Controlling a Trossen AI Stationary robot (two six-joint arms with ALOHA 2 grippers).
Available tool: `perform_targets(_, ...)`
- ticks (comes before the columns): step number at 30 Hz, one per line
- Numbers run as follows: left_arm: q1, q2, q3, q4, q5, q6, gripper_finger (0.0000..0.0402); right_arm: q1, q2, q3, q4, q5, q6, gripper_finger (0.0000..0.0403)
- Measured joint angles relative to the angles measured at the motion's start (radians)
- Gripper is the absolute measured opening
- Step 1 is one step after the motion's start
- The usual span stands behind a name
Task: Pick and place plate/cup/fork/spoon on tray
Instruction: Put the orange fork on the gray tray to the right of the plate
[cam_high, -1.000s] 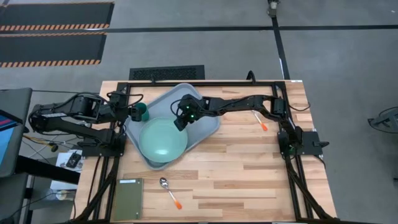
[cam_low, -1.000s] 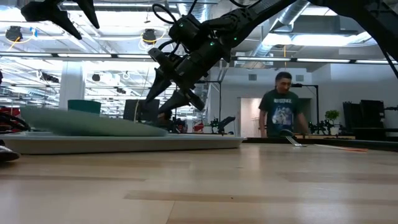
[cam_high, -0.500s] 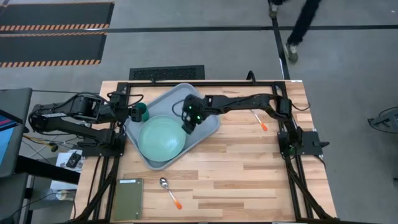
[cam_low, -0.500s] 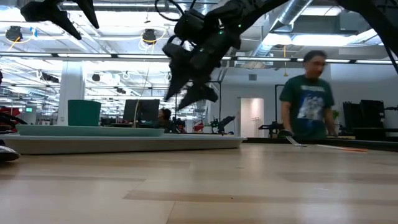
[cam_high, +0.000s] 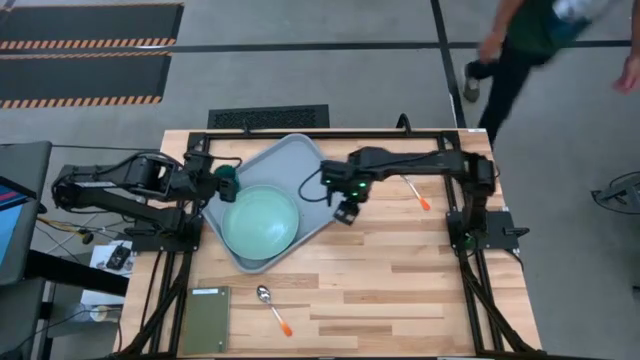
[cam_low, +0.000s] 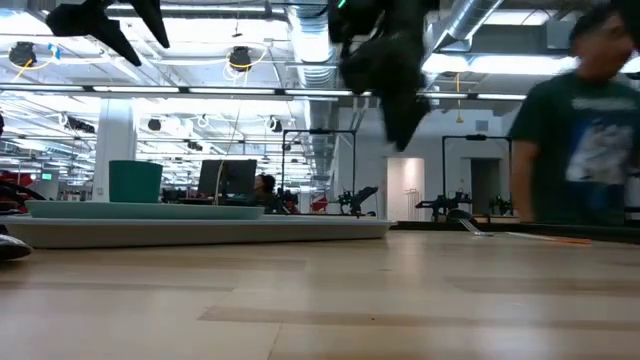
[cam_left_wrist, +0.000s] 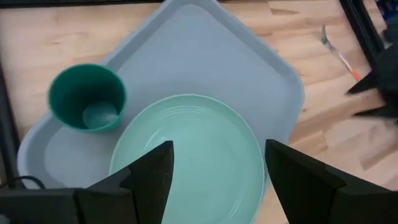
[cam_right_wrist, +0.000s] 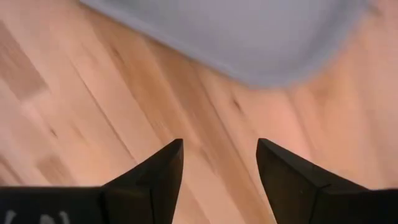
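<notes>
We are holding our right gripper above the bare bench, just off the tray's corner, its jaws standing wide with nothing between them. Our left gripper is hanging over the tray's edge by the cup, jaws likewise wide and empty. The plate is lying flat on the tray, and the cup is standing upright on the tray just beside it. The fork is lying on the bench beyond the right gripper, well apart from the tray. The spoon is lying near the bench's front edge, beside a dark olive rectangle. A person is walking past behind the bench.
</notes>
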Motion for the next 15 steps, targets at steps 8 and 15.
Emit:
perform_targets(8,-0.032,0.075,0.0,0.01,0.037,0.017,0.0238,0.021,-0.289,-0.156,-0.156,0.169,0.161,0.0226)
perform_targets(15,-0.077,0.091,0.0,0.011,0.071,-0.006,0.0238,0.068,-0.516,-0.448,-0.046,0.213,0.387,0.0226)
